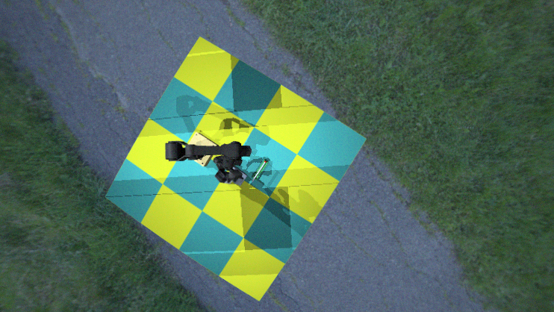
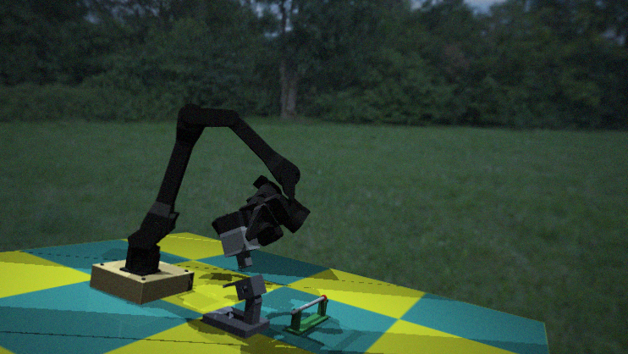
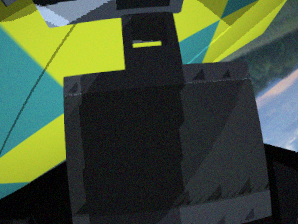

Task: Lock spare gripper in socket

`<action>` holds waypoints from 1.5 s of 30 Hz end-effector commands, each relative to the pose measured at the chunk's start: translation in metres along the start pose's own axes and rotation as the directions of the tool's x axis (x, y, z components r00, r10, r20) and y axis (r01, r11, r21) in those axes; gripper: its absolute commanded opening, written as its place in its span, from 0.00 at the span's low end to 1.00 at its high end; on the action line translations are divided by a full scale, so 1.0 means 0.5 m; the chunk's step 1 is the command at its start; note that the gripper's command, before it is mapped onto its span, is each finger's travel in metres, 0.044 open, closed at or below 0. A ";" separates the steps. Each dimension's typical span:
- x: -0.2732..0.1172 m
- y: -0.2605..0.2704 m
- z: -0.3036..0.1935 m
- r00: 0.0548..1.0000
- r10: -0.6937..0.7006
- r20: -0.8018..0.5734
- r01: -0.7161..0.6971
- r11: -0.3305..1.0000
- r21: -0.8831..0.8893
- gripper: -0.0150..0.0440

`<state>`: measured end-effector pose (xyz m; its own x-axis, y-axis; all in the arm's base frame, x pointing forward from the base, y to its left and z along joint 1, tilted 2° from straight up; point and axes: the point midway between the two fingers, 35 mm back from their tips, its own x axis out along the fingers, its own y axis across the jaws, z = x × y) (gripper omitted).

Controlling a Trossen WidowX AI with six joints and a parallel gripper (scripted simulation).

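My gripper (image 2: 240,235) (image 3: 160,155) is shut on the spare gripper (image 2: 237,244) (image 3: 135,150), a grey block. Its narrow slotted spigot (image 2: 245,260) (image 3: 152,65) points down, tilted. The grey mount (image 2: 234,323) stands below with its tilted socket (image 2: 251,286). A small gap shows between spigot and socket in the exterior view. A grey part at the top of the wrist view may be the mount; it partly overlaps the spigot. The lock pin (image 1: 257,173) (image 2: 307,304), pale with a red end, lies across the green rack (image 2: 307,323), clear of the socket.
The arm's wooden base block (image 1: 200,139) (image 2: 118,283) stands at the left in the exterior view. The rack is beside the mount, on its right in that view. From above, the arm (image 1: 209,150) covers much of the work. The board (image 1: 244,210) is checkered yellow and teal.
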<state>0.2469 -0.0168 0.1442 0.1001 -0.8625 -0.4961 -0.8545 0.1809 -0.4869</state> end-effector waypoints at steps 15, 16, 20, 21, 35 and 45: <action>0.026 -0.002 0.039 1.000 -0.014 -0.012 0.014 1.000 -0.002 0.25; 0.027 -0.002 0.042 1.000 -0.014 -0.012 0.014 1.000 -0.002 0.25; 0.033 -0.002 0.050 1.000 -0.014 -0.011 0.014 1.000 -0.002 0.25; 0.034 -0.002 0.052 1.000 -0.014 -0.011 0.014 1.000 -0.002 0.25; 0.053 -0.002 0.083 1.000 -0.014 -0.011 0.014 1.000 -0.002 0.25; 0.054 0.001 0.085 1.000 -0.002 -0.005 0.002 1.000 0.003 0.25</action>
<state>0.2710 -0.0198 0.0997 0.0989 -0.8652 -0.4916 -0.8534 0.1803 -0.4890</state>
